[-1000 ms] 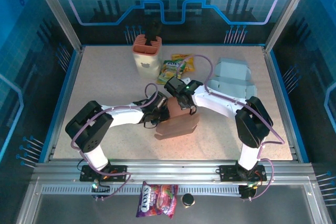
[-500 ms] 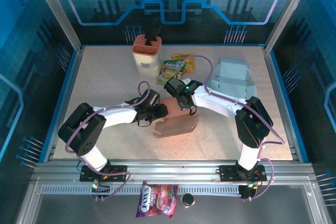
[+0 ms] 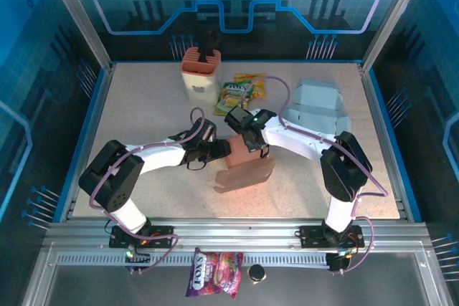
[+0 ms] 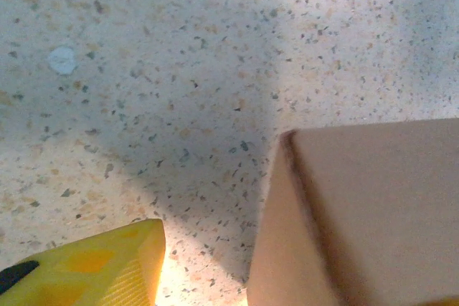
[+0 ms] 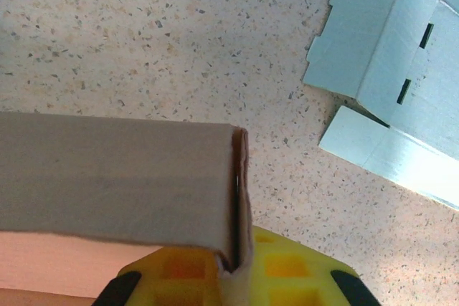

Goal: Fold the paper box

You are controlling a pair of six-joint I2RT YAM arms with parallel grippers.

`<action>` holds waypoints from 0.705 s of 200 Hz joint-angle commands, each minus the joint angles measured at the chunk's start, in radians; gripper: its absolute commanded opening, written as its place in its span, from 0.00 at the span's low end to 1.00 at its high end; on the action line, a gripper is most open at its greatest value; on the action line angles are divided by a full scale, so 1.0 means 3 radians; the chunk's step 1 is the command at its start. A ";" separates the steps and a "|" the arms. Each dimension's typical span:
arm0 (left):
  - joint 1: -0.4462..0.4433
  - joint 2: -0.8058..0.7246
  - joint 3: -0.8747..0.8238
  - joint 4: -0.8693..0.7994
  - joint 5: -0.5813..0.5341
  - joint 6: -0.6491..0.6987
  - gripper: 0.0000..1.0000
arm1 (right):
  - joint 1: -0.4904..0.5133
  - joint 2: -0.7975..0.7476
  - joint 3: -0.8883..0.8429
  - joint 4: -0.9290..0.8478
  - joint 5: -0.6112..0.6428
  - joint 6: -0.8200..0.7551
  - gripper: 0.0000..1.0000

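Where the two arms meet at the middle of the top view, the brown paper box [image 3: 245, 170] lies on the speckled worktop [image 3: 143, 112], with the left hand [image 3: 219, 152] just beside its left end and the right hand [image 3: 252, 150] down on its upper edge. It looks partly folded: a raised part under the hands and a flatter panel slanting toward the lower left. To the upper right lies a pale blue carton [image 3: 319, 109], flat and unfolded; snack packets [image 3: 240, 91] and an orange holder [image 3: 201, 73] sit above the box. From the left wrist, the box [image 4: 366, 213] takes the lower right of the frame, plain cardboard with a dark, creased vertical edge. One yellow finger [image 4: 107, 266] shows at the lower left, apart from that edge with bare worktop between them, so the left hand stands open and grips nothing, a gap the top view is too coarse to show. From the right wrist, a long brown wall of the box [image 5: 115, 177] crosses the left half of the frame. Its end edge runs down between the yellow fingers [image 5: 287, 277] at the bottom, so the right hand is closed on that wall. The blue carton [image 5: 401, 84] appears at the upper right, its slots and tabs plain here.
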 commanded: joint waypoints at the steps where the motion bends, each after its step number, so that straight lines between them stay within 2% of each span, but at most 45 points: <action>1: 0.0032 -0.0008 0.0073 0.0047 0.0059 0.0091 0.54 | -0.0042 0.0052 0.0092 -0.0111 -0.0020 0.0051 0.00; 30: 0.0036 0.0024 0.0123 -0.0017 0.0034 0.0104 0.47 | -0.0052 0.0039 0.0094 -0.0108 -0.0037 0.0054 0.00; 54: 0.0031 0.0086 0.0176 -0.0115 -0.0051 0.0100 0.28 | -0.0050 0.0039 0.0108 -0.0111 -0.0044 0.0057 0.00; 83: 0.0002 0.0103 0.0193 -0.0217 -0.0245 0.0088 0.17 | -0.0048 0.0031 0.0108 -0.0111 -0.0046 0.0063 0.00; 112: -0.0096 0.0179 0.0312 -0.0568 -0.0539 0.0003 0.00 | -0.0052 0.0022 0.0116 -0.0116 -0.0048 0.0078 0.00; 141: -0.0194 0.0248 0.0386 -0.0918 -0.0864 -0.0192 0.00 | -0.0045 0.0039 0.0129 -0.0115 -0.0069 0.0086 0.00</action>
